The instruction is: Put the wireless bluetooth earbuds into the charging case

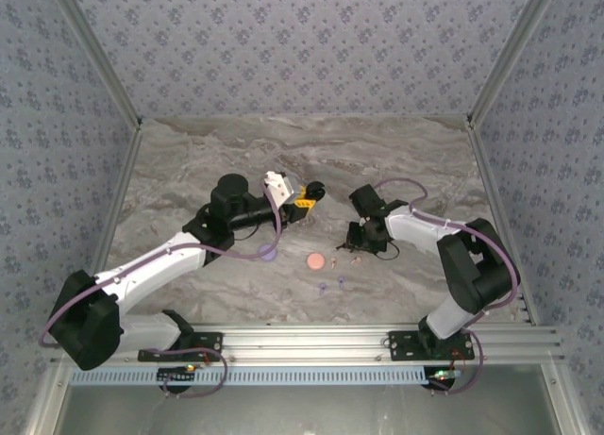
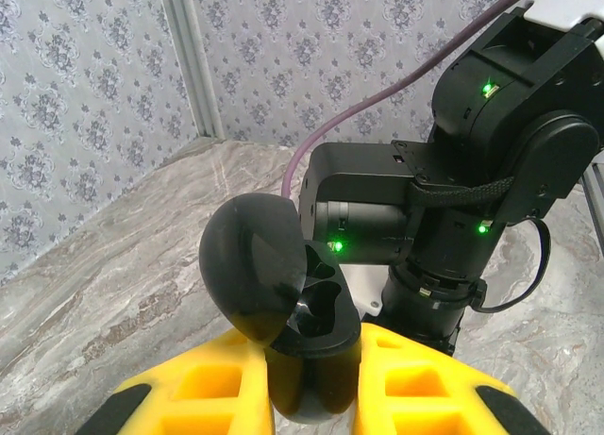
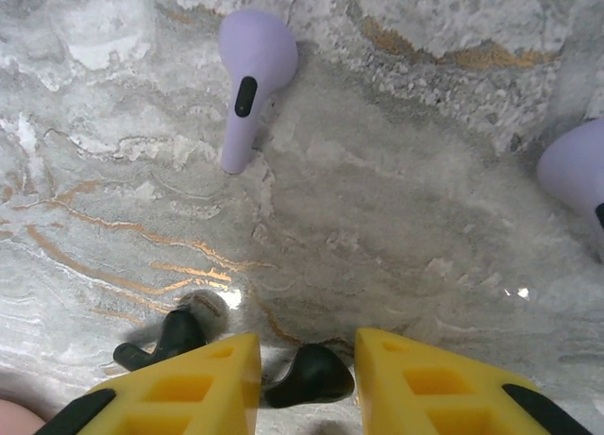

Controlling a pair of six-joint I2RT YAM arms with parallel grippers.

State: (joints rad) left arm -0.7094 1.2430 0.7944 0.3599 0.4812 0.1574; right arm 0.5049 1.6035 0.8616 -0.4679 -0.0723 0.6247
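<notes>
Black earbud [image 3: 307, 378] was found lying crosswise right between the right gripper's [image 3: 307, 345] partly open jaws; charging case [image 2: 253, 265] was clamped by left gripper [image 2: 311, 364].

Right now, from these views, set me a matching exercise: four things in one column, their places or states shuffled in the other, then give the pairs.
Things
1. black case
2. lilac earbud
3. black earbud
4. pink case

Places or states
A. between the fingers of the right gripper
B. flat on the table, left of the right gripper
C. lid open, clamped in the left gripper
D. loose on the table, stem toward the right gripper

Pairs: 1-C, 2-D, 3-A, 4-B.
</notes>
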